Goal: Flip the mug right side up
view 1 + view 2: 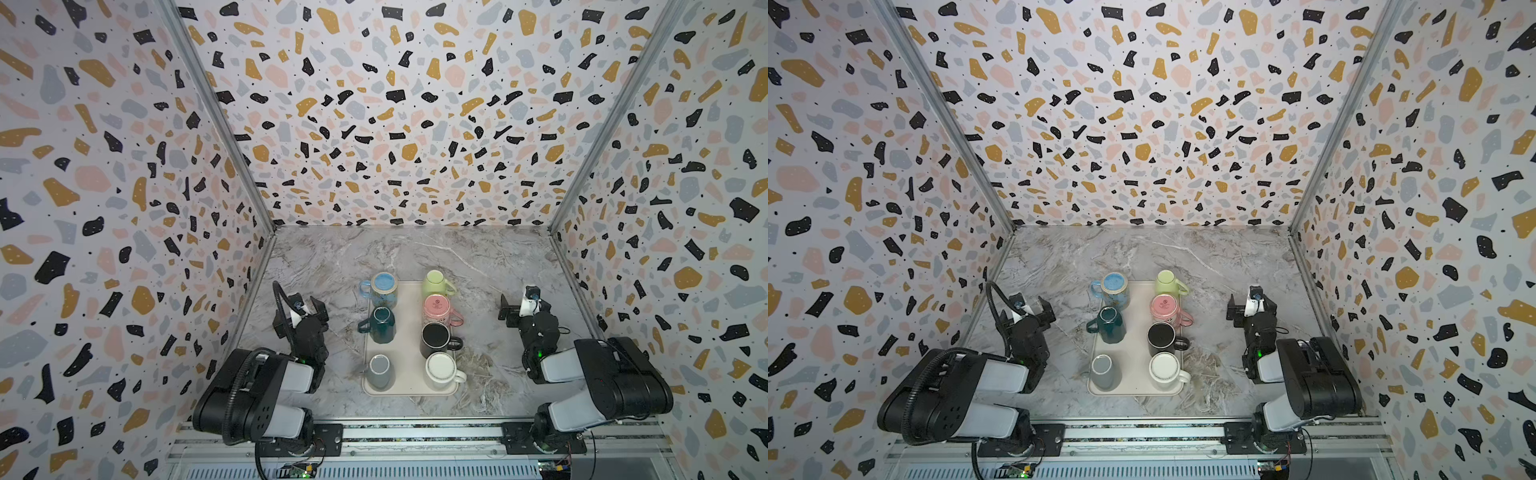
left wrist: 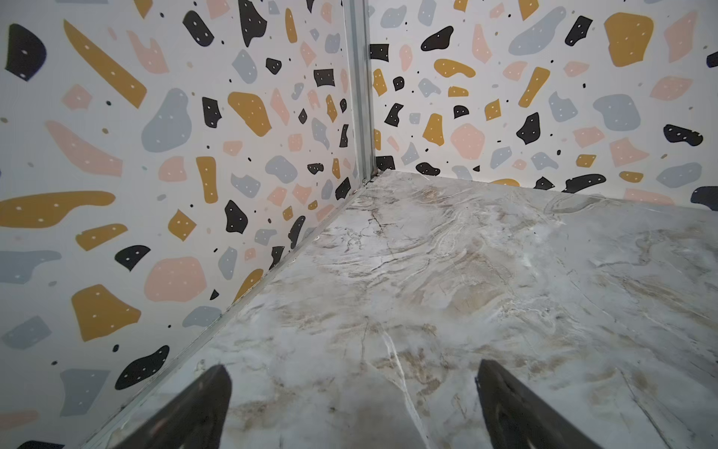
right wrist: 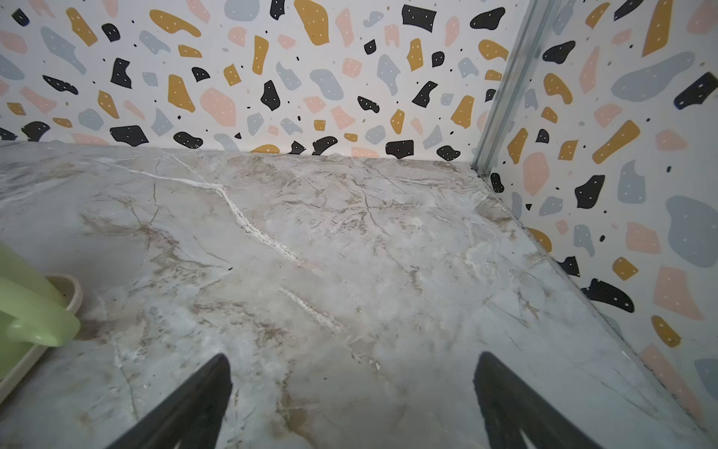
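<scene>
The left hand hovers low over the counter, left of the tray and apart from it. Its two dark fingers are spread wide, with only bare marbled counter between them.

The cream tray lies in the middle of the counter and carries seven mugs in two rows running from far to near. In the left row, all three handles point left:
- The blue mug stands at the far left corner.
- The dark green mug is just nearer than the blue one.
- The grey mug stands near the front edge, after a small gap.

In the right row, the handles point right:
- The light green mug stands at the far right corner and shows a closed, flat top.
- The pink mug is just beside it and shows a printed mark on its upward face, so it sits bottom up.
- The black mug and the white mug follow close together toward the near edge.

I cannot tell for certain which way up the remaining mugs stand.

The right hand hovers over the counter to the right of the tray, level with the far mugs. Its fingers are spread wide and hold nothing. In its wrist view, the light green mug's handle and the tray's corner show at the edge of the picture.
</scene>
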Tool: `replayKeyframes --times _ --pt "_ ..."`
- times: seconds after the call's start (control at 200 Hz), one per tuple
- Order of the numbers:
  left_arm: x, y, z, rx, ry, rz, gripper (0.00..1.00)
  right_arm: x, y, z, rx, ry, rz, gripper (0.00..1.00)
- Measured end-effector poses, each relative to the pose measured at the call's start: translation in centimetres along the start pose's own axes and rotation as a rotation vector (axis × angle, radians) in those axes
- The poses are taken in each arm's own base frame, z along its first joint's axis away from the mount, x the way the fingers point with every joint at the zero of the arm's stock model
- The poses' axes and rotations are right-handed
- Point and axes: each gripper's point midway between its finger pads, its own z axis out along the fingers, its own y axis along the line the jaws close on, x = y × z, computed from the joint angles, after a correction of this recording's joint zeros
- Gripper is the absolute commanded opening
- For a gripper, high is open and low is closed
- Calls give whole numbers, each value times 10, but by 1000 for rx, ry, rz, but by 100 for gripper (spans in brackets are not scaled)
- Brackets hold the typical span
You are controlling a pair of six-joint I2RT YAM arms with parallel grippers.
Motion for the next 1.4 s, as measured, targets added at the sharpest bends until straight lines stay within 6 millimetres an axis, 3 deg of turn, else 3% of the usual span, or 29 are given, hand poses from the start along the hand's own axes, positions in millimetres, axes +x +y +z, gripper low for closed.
replayKeyframes --times 1.216,1.292,1.402 --pt "-2 0 1 1 3 1 100 0 0 0 0 0 0 98" --pt "-13 0 4 -15 7 1 100 0 0 0 0 0 -2 98" --pt "-56 1 4 -27 -56 -56 100 -3 2 3 2 15 -12 96"
